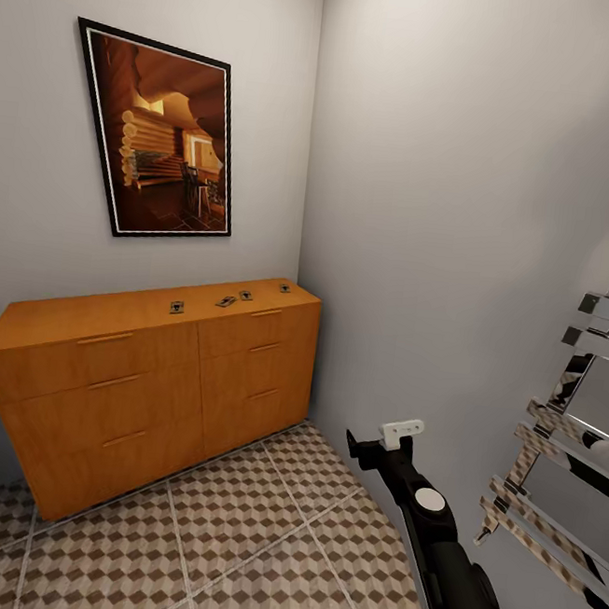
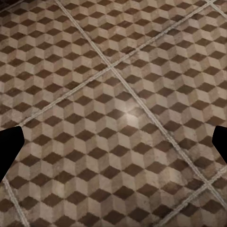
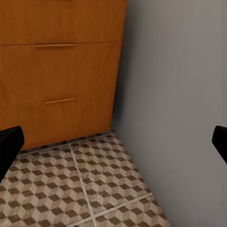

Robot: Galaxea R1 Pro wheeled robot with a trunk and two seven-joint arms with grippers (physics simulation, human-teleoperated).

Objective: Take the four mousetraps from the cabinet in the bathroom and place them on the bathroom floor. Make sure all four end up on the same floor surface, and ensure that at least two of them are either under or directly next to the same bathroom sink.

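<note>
Four mousetraps (image 1: 229, 299) lie in a loose row on top of the orange cabinet (image 1: 146, 382) in the room's corner, too small to make out in detail. The right gripper (image 1: 386, 442) hangs over the tiled bathroom floor (image 1: 251, 543) near the cabinet's end, jaws wide and empty. The left gripper (image 2: 113, 142) faces bare tiles, fingers wide apart.

The four mousetraps (image 1: 227, 301) on the cabinet (image 1: 99, 386) are too small to make out in detail. The chrome rack (image 1: 574, 417) is cut off at the right edge. The right wrist view shows both fingertips.
</note>
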